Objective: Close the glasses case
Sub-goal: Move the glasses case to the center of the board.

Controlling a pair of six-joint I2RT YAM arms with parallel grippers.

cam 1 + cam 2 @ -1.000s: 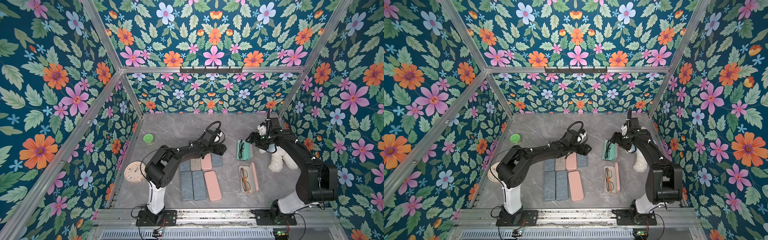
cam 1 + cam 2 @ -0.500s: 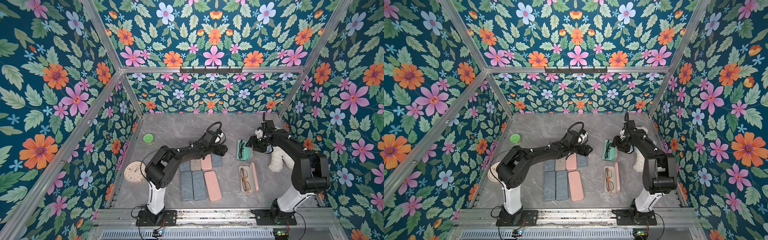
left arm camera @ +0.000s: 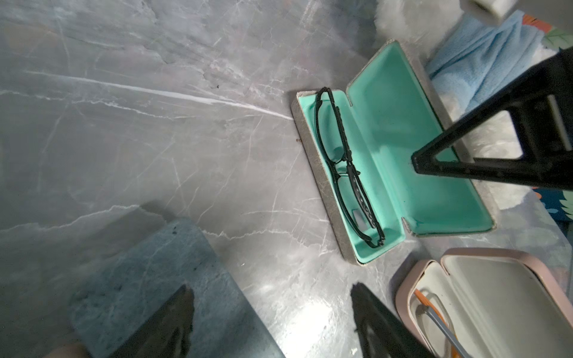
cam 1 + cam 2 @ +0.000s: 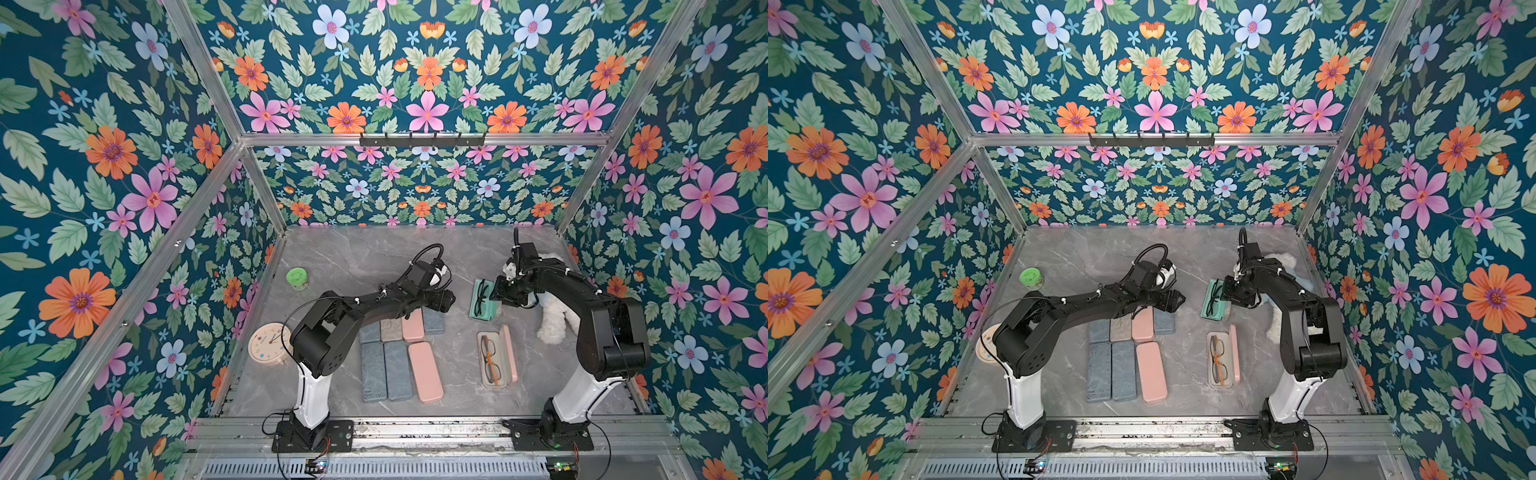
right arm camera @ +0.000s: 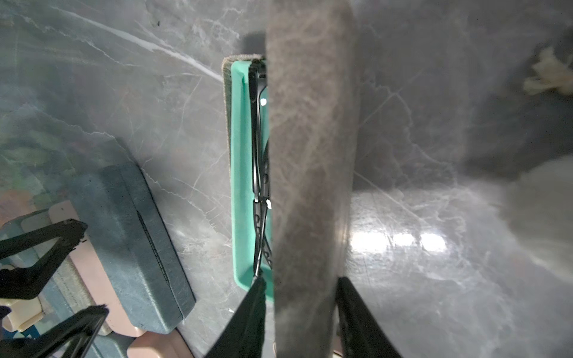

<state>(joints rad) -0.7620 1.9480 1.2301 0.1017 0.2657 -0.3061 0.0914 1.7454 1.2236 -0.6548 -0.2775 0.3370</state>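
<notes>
Straddling the raised grey lid of the teal glasses case, the right gripper has a finger against each face of it, jaws narrowed to a clasp on that lid. Black glasses lie in the case's tray, which rests on the grey marble surface. Apart from the case, on the left arm's side, the left gripper hangs wide open and empty above a closed blue case. Just beside the teal case, toward the arm bases, an open pink case holds orange-rimmed glasses.
</notes>
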